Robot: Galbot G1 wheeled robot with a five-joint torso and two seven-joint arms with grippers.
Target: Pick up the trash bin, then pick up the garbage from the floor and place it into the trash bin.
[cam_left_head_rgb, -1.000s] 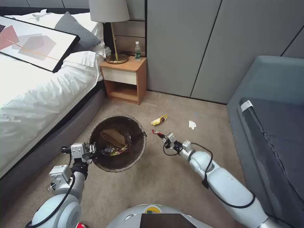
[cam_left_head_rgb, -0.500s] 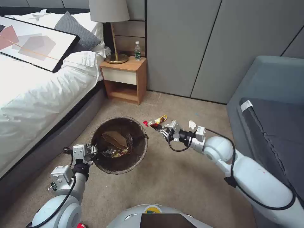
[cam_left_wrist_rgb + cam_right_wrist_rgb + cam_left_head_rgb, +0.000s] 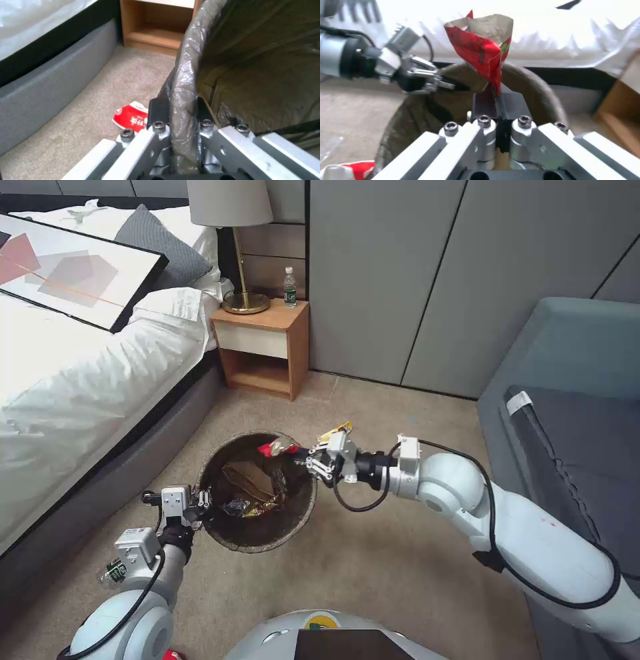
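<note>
The trash bin (image 3: 308, 501), round and lined with a dark bag, hangs just off the carpet. My left gripper (image 3: 201, 500) is shut on its near-left rim, and the fingers (image 3: 156, 110) clamp the bag-covered edge (image 3: 181, 100). Tan paper (image 3: 243, 477) and shiny wrappers (image 3: 253, 505) lie inside. My right gripper (image 3: 303, 455) is shut on a red wrapper (image 3: 277, 448) held over the bin's far-right rim. The right wrist view shows the red wrapper (image 3: 480, 50) upright between the shut jaws of the right gripper (image 3: 496, 100). A yellow wrapper (image 3: 337, 431) lies on the floor behind that gripper. A crushed red-and-white cup (image 3: 131, 120) lies beside the bin.
The bed (image 3: 80, 380) runs along the left. A wooden nightstand (image 3: 263, 347) stands at the back with a lamp (image 3: 243, 280) and a bottle (image 3: 289, 287). A grey sofa (image 3: 567, 447) fills the right side. Open carpet (image 3: 373, 553) lies in front of the bin.
My right gripper lifted the red wrapper off the floor and carried it left to above the bin's rim. The bin, in my left gripper, shifted slightly right.
</note>
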